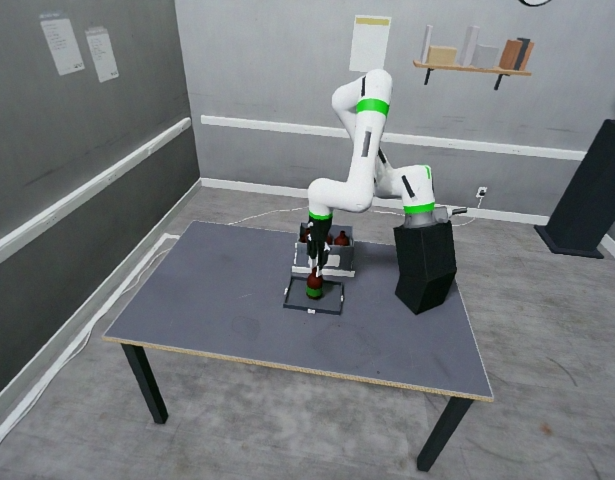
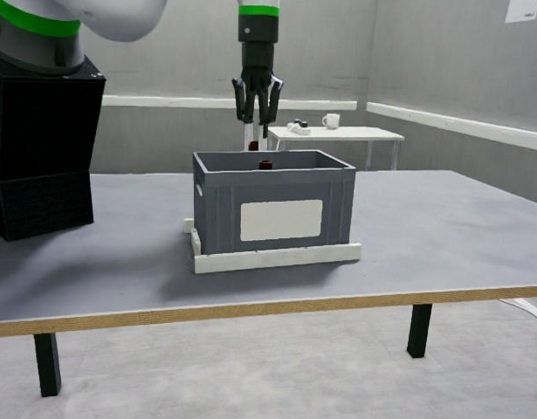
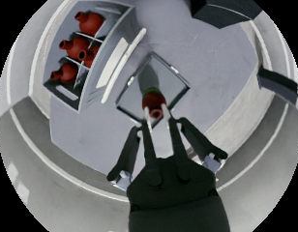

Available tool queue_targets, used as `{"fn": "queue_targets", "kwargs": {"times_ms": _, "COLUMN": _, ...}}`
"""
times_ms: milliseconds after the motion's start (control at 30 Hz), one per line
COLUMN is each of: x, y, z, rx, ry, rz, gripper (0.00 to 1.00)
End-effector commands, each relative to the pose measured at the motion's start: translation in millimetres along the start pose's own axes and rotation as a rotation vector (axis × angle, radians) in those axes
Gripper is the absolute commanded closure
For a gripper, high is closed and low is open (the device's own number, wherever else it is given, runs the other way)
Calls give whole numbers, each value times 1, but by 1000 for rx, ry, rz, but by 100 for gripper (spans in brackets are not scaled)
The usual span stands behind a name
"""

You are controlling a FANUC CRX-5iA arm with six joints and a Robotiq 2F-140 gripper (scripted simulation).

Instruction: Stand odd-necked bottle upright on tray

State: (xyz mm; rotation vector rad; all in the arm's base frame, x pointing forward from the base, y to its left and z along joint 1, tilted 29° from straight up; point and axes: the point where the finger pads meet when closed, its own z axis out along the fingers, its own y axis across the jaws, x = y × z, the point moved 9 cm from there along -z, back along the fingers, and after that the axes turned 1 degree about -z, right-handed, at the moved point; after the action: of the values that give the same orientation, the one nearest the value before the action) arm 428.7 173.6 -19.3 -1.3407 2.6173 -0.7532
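Note:
My gripper (image 1: 316,271) (image 2: 254,145) (image 3: 155,110) is shut on the neck of a dark red bottle (image 1: 314,282) (image 3: 152,100) with a green band. The bottle is upright, inside the outline of the dark tray (image 1: 328,312) (image 3: 183,81). Whether its base touches the tray floor I cannot tell. The grey crate (image 1: 347,254) (image 2: 282,191) (image 3: 93,87) stands behind the tray in the top view. Several red bottles stand in its compartments, one of them a bottle (image 1: 341,239) at the right. Their lower parts are hidden. I cannot compare the neck thicknesses.
White strips (image 1: 323,271) (image 2: 277,257) (image 3: 124,65) lie along the crate's foot, one between crate and tray. Small white clips sit on the tray's rim. The black robot pedestal (image 1: 425,263) (image 2: 43,157) stands to the right in the top view.

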Motion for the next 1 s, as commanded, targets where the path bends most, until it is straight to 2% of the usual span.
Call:
{"fn": "queue_targets", "kwargs": {"times_ms": 0, "x": -1, "y": 0, "z": 1, "rx": 0, "ry": -2, "rz": 0, "gripper": 90}}
{"fn": "queue_targets", "kwargs": {"times_ms": 967, "x": -1, "y": 0, "z": 6, "rx": 0, "ry": -2, "rz": 0, "gripper": 90}}
